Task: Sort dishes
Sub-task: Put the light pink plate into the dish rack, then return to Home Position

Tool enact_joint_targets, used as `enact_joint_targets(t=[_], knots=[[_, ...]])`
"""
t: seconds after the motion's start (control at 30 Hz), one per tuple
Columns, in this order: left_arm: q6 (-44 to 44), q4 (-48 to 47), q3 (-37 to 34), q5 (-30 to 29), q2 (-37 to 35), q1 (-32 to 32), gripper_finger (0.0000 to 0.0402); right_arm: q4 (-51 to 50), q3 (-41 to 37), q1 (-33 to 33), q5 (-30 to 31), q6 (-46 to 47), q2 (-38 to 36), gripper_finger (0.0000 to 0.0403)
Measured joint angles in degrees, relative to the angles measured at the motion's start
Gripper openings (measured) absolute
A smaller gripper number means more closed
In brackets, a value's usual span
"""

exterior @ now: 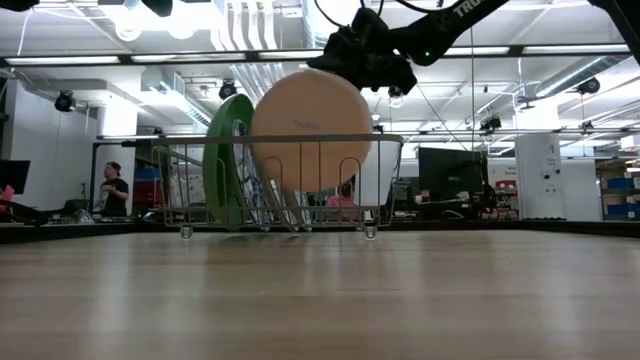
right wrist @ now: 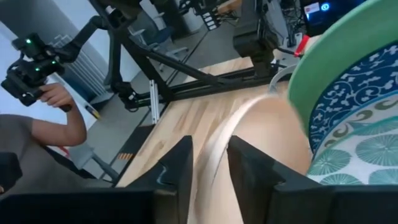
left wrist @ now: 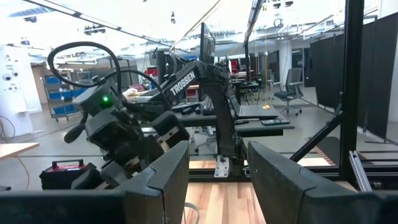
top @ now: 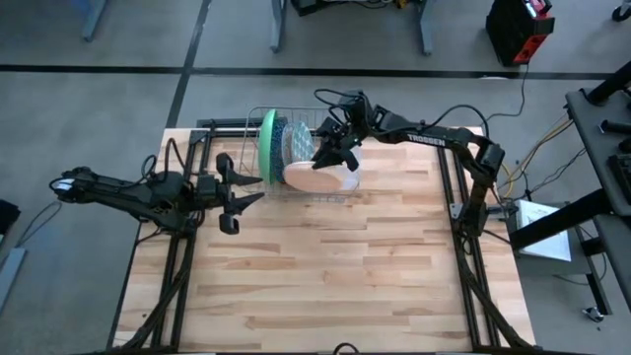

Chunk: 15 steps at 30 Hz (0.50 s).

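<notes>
Right hand (right wrist: 208, 163) grips peach bowl (top: 317, 177) rim in rack (exterior: 285, 180) | left hand (top: 237, 194) open beside rack

This is a robotics lab on an open industrial floor. A pale butcher-block wooden table (top: 325, 266) stands on grey concrete (top: 118, 99). Long fluorescent ceiling lights (exterior: 560, 48) hang among exposed ducts, blue storage bins on shelving (left wrist: 62, 96) line one wall, and black office chairs at desks (left wrist: 287, 96) fill the background.

Green plate (top: 267, 146): large, round, upright on edge.
Blue speckled plate (right wrist: 348, 93): upright beside it.
Peach-pink shallow bowl (exterior: 311, 131): tilted on edge, outermost.
</notes>
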Motion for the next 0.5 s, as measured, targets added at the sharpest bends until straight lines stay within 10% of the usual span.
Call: enact_joint_targets(t=[0.5], knots=[[-0.4,-0.7,-0.1,0.0,1.9,0.0,0.0153,-6.9,0.1,-0.1,5.4,-4.9,-5.4,0.0160]])
